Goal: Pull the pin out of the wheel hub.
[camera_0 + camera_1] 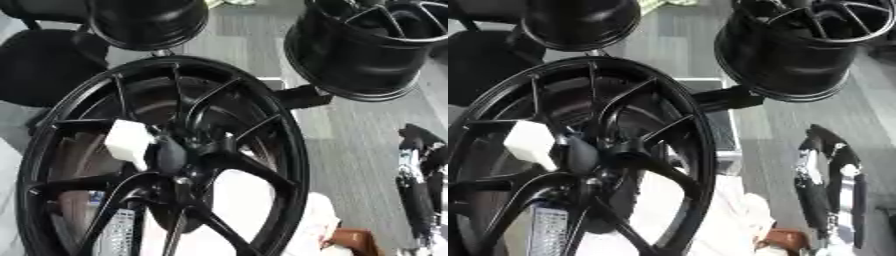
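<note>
A large black wheel [166, 160] stands upright, its hub [179, 157] at the centre where the spokes meet. The left hand [171, 155] is out of view; I cannot tell how its fingers lie. The pin cannot be made out. The right hand [826, 172] hangs well right of the wheel, fingers relaxed, holding nothing.

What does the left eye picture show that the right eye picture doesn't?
Only the left eye view shows the big wheel's left rim edge; the right eye view crops it. Only the right eye view shows the robot's right hand clear of the picture's edge; the left eye view has it hard against the right border. Both share the white block at the hub and two more black wheels behind. I cannot make out the pin, and the left hand shows in neither.
</note>
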Available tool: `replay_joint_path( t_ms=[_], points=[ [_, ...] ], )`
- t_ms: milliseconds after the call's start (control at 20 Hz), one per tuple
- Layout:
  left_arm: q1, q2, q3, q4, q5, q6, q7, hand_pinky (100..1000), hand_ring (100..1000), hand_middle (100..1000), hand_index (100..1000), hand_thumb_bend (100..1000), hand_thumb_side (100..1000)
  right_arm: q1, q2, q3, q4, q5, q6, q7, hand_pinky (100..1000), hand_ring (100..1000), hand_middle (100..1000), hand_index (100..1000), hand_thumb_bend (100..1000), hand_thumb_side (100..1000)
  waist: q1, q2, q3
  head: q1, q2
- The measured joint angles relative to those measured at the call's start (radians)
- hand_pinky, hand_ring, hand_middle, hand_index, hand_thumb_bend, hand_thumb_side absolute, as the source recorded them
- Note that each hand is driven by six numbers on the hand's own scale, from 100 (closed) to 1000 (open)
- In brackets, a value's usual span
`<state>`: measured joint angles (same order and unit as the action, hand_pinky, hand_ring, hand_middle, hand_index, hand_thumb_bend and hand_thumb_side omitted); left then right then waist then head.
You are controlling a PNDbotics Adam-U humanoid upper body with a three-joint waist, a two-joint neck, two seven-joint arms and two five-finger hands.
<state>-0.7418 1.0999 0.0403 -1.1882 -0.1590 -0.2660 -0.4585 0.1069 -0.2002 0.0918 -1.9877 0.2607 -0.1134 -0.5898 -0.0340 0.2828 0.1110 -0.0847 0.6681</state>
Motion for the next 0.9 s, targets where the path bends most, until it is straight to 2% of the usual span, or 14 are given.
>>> replay_joint_path(
  t_ms=[50,100,150,200,250,300,350,450,500,650,700,900],
  points=[
    [0.013,0.000,0.005,0.011,-0.013,0.002,0.012,588,477,359,461,100,255,0.000,0.000,0.000,0.000,0.000,0.000,-0.001,903,849,691,768,100,716,0.000,0.000,0.000,-0.001,0.000],
    [0.023,0.000,0.009,0.021,-0.026,0.004,0.023,626,531,444,549,100,251,0.000,0.000,-0.001,0.000,0.000,-0.001,-0.001,903,849,691,768,100,716,0.000,0.000,-0.001,-0.002,0.000],
    [0.032,0.000,0.012,0.032,-0.038,0.008,0.033,641,555,481,592,100,250,0.000,0.000,-0.001,0.000,0.000,-0.001,-0.001,903,849,691,768,100,716,-0.001,-0.001,-0.001,-0.002,0.000],
    [0.040,0.000,0.013,0.042,-0.052,0.011,0.041,673,611,558,664,100,248,0.000,0.000,-0.002,0.000,0.000,-0.001,-0.001,903,849,691,768,100,716,-0.002,-0.001,-0.001,-0.002,0.000],
    [0.046,0.000,0.013,0.052,-0.066,0.015,0.047,686,634,586,686,100,247,0.000,0.000,-0.002,0.000,0.000,-0.001,-0.001,903,849,691,768,100,716,-0.003,-0.002,-0.002,-0.002,0.000],
    [0.051,0.000,0.013,0.061,-0.077,0.016,0.051,718,692,658,740,100,245,-0.001,0.000,-0.002,0.000,0.000,-0.001,-0.001,903,849,691,768,100,716,-0.004,-0.002,-0.003,-0.002,-0.001],
    [0.056,0.000,0.013,0.068,-0.087,0.016,0.052,724,700,670,748,100,245,-0.001,0.000,-0.002,0.000,0.000,-0.001,-0.001,903,849,691,768,100,716,-0.004,-0.002,-0.005,-0.002,-0.001],
    [0.063,-0.001,0.012,0.077,-0.098,0.010,0.045,773,769,758,808,100,244,-0.001,0.000,-0.002,0.000,0.000,-0.001,-0.001,903,849,691,768,100,717,-0.005,-0.002,-0.007,-0.002,-0.002],
    [0.065,-0.002,0.010,0.081,-0.104,0.006,0.039,824,831,836,879,100,244,-0.001,0.000,-0.002,0.000,0.000,-0.001,-0.001,903,848,691,767,100,717,-0.005,-0.002,-0.008,-0.002,-0.002],
    [0.074,-0.006,0.003,0.087,-0.132,0.002,0.019,862,872,883,944,100,279,-0.001,0.000,-0.002,0.000,0.000,-0.001,0.000,903,848,690,767,100,718,-0.005,-0.002,-0.012,-0.002,-0.002],
    [0.074,-0.010,0.001,0.087,-0.144,0.000,0.017,870,880,889,957,100,245,-0.002,0.000,-0.002,0.000,-0.001,-0.001,0.000,903,848,690,767,100,719,-0.005,-0.002,-0.012,-0.002,-0.002],
    [0.074,-0.021,-0.006,0.086,-0.191,-0.014,0.016,865,874,874,945,100,245,-0.003,0.001,-0.002,0.000,-0.002,-0.001,0.000,903,848,689,767,100,719,-0.005,-0.002,-0.014,-0.002,-0.002]
  ],
)
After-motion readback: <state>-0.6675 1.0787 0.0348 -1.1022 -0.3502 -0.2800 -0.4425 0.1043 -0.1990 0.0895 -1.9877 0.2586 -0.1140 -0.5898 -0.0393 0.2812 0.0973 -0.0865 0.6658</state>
